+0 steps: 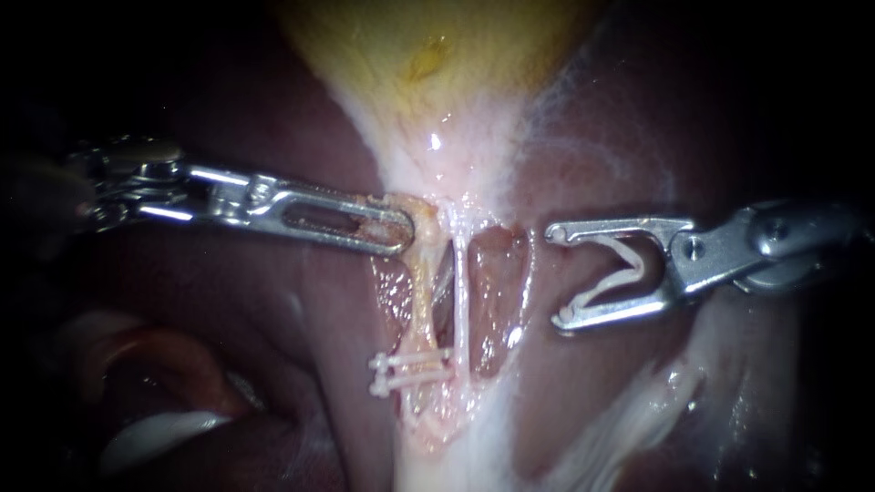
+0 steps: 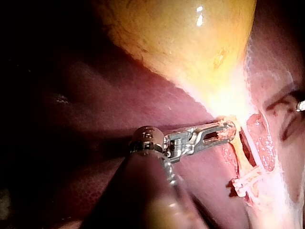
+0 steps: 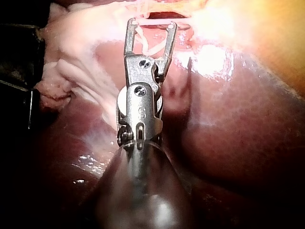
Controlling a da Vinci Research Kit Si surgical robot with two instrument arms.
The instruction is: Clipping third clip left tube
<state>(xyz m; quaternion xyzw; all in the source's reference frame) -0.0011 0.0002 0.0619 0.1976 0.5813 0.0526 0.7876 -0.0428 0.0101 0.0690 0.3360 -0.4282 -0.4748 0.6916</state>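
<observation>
Right instrument [image 1: 556, 275], right of centre: claw spread wide, a white clip [image 1: 602, 290] seated between its two halves, open end facing the tubes, well apart from them. Left instrument [image 1: 401, 232], centre-left: claw pressed together, pinching the upper end of the left tube [image 1: 421, 301], the yellowish strand running down mid-frame. Two clips [image 1: 410, 372] already cross that tube low down, close together. The thin pale right tube [image 1: 458, 292] is just beside it, on the right instrument's side. Gallbladder [image 1: 428, 64] at top centre, liver [image 1: 273, 301] around.

Risks as I judge them:
- The clip must pass the right tube and could snag or take in both.
- Closing short would catch only part of the left tube.
- If the left grip slips, the tube slackens.
- Landing on the existing clips.
</observation>
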